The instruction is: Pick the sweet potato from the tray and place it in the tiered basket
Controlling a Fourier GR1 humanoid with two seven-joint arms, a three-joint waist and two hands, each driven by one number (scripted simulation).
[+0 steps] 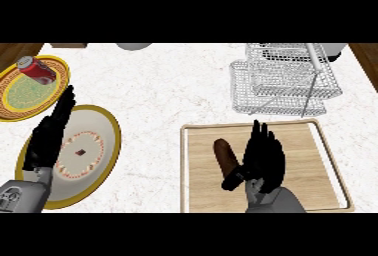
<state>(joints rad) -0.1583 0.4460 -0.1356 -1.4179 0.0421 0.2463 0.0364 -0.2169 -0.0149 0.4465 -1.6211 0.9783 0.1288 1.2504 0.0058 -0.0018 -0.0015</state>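
My R hand (pixel 262 157) holds nothing, fingers straight, just right of the sweet potato (pixel 223 152) on the tray (pixel 317 165), lower middle. The tiered basket (pixel 284 82) sits near tray's top edge, upper right.

Open counter (pixel 170 85) left of the tiered basket (pixel 273 95); upright pole (pixel 317 70) on its right side.

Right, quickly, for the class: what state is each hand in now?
Left hand: open, fingers straight, over the plate's edge.
Right hand: open, beside the sweet potato on the tray, holding nothing.
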